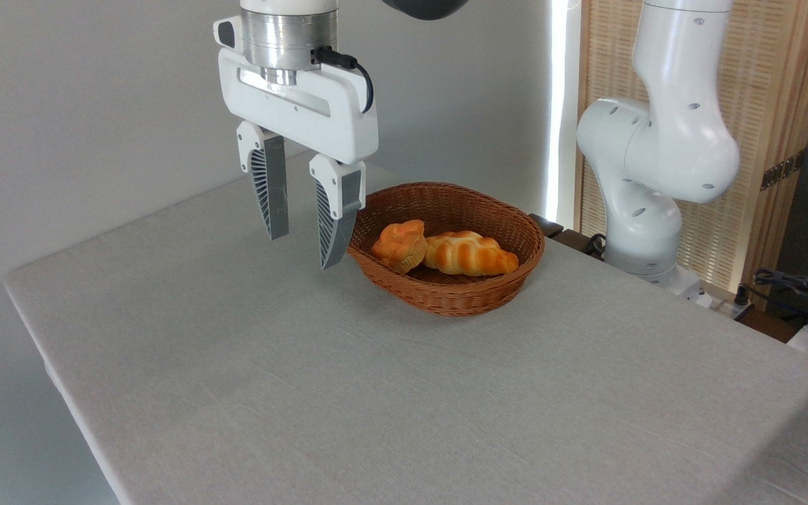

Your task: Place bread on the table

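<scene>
The bread (400, 245) — a small round bun with a knobbly orange-golden top and a paler ridged base — sits inside a brown oval wicker basket (446, 294), toward its left end. Just to its right, touching it, lies a longer braided golden loaf (470, 254), which fills the middle and right part of the basket floor. The basket rests on the table (306, 379), whose light grey-white cloth stretches from the far left corner to the near right edge; the basket is on the far half, a little right of the middle. The gripper (303, 247) hangs from above, just left of the basket, pointing down, with its two ribbed grey fingers (268, 189) apart and nothing between them. The tips are above the cloth, not touching it; the right finger passes in front of the basket's left rim, so whether it is over the rim or nearer to the camera cannot be told. The bun is near that right finger, but apart from it. The white body of the gripper carries a black cable (355, 70) at its top right. Beyond the far right edge of the table stands the white base (646, 189) of the arm, in front of a pale wooden slatted screen (783, 105) — a few dark cables (790, 284) lie by its foot.
</scene>
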Available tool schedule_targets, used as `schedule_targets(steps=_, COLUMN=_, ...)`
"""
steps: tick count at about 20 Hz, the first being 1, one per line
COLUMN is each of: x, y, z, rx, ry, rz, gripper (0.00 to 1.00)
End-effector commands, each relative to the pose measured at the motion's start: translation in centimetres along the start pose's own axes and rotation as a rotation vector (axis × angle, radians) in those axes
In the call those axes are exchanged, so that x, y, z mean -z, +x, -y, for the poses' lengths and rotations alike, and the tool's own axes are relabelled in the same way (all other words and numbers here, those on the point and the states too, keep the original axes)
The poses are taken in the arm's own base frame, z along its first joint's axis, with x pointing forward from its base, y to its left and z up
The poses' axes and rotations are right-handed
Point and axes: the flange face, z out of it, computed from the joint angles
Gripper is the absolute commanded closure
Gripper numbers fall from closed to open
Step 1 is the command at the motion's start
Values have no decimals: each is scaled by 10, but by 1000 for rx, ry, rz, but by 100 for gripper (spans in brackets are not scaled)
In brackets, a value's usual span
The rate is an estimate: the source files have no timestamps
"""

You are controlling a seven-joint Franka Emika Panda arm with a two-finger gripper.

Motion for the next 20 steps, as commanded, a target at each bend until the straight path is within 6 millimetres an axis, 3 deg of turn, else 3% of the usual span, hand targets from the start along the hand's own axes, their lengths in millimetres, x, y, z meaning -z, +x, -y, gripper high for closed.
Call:
schedule_targets(steps=1, x=0, y=0, z=3, rx=-13, ry=-5, rz=4, gripper=0)
schedule_targets(steps=15, x=-5, y=0, z=-4, rx=-27, ry=-14, rz=21, gripper=0)
schedule_targets(steps=20, x=-15, y=-4, z=-25, rx=-59, ry=-51, rz=79, gripper=0)
